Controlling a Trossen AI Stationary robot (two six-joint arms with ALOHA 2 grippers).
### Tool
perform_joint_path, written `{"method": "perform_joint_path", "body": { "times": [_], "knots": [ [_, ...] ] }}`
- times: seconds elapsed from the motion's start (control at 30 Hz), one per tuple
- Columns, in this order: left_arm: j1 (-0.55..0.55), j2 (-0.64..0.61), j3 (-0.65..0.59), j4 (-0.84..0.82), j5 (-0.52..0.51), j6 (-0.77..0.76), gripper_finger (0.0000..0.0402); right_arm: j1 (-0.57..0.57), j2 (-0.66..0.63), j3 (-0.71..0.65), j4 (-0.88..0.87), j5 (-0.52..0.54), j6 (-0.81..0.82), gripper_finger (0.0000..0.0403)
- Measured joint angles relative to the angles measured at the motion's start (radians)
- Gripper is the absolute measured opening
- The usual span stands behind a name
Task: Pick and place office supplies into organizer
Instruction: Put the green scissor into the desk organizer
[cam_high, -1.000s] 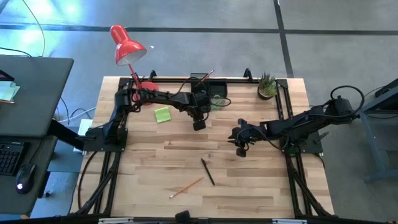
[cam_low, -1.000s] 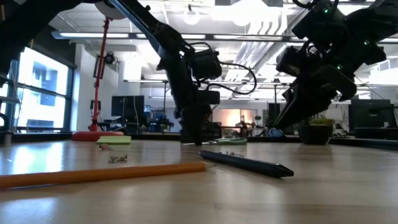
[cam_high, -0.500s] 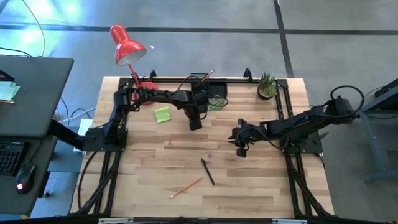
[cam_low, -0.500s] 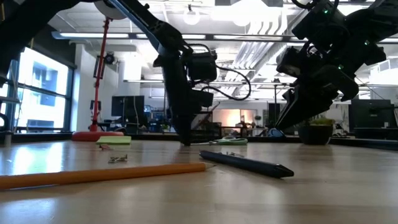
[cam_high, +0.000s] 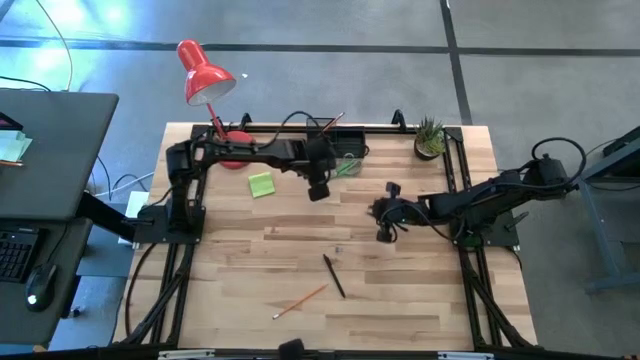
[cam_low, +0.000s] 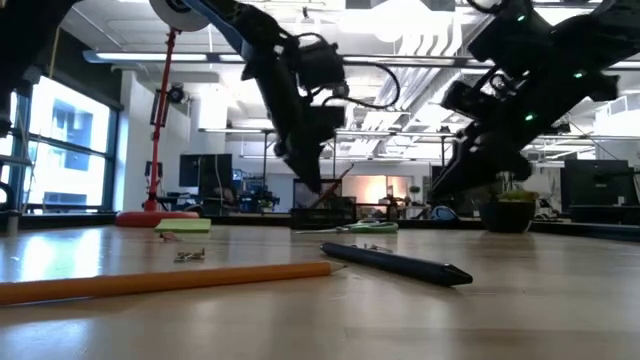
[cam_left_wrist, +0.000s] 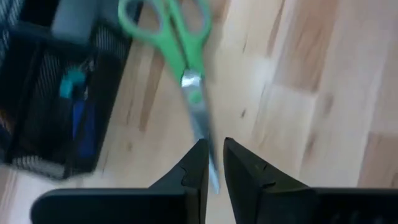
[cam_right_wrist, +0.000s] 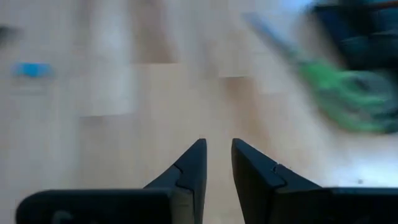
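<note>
The green-handled scissors (cam_high: 346, 167) lie flat on the table next to the black organizer (cam_high: 337, 141); they also show in the left wrist view (cam_left_wrist: 180, 56). My left gripper (cam_high: 318, 189) hovers shut and empty above the scissors' blade tip (cam_left_wrist: 208, 155). My right gripper (cam_high: 384, 231) hovers shut and empty above bare table right of centre. The lime sticky-note pad (cam_high: 262, 184) lies left of the left gripper. A dark pen (cam_high: 333, 275) and an orange pencil (cam_high: 300, 300) lie near the front. A pencil (cam_high: 330, 124) stands in the organizer.
A red desk lamp (cam_high: 205, 72) stands at the far left and a potted plant (cam_high: 430, 136) at the far right. A small blue block (cam_right_wrist: 31, 69) lies on the table ahead of the right gripper. Small metal bits (cam_low: 190, 256) lie near the pencil.
My left gripper has risen from the table top. My right gripper has risen a little and drifted toward the far edge. The supplies on the table have stayed where they were.
</note>
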Motion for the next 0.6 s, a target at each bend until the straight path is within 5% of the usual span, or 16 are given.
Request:
{"method": "perform_joint_path", "body": {
  "times": [0.3, 0.6],
  "knots": [
    [-0.038, -0.166, -0.095, 0.031, -0.011, -0.022, 0.0005, -0.325, 0.000, 0.067, -0.009, -0.189, -0.271, 0.0069],
    [-0.120, -0.304, -0.316, 0.193, -0.002, -0.090, 0.0014, -0.432, 0.182, 0.271, -0.183, -0.241, -0.580, 0.0110]
  ]
}}
